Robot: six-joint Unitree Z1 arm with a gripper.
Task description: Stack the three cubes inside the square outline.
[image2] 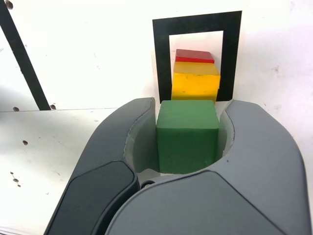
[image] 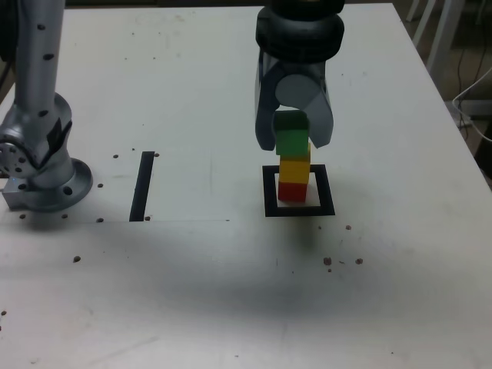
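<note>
Exterior view: black strip (image: 142, 187) left of square outline (image: 326, 190).

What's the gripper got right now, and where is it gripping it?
The gripper holds the green cube, its jaws closed on two opposite side faces.

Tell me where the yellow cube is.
In the exterior view, the yellow cube sits right of the black strip, directly above the red cube.

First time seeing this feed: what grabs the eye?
The green cube, gripped between the grey jaws. Just past it in the wrist view, the yellow cube sits on the red cube, inside the thick black square outline.
</note>
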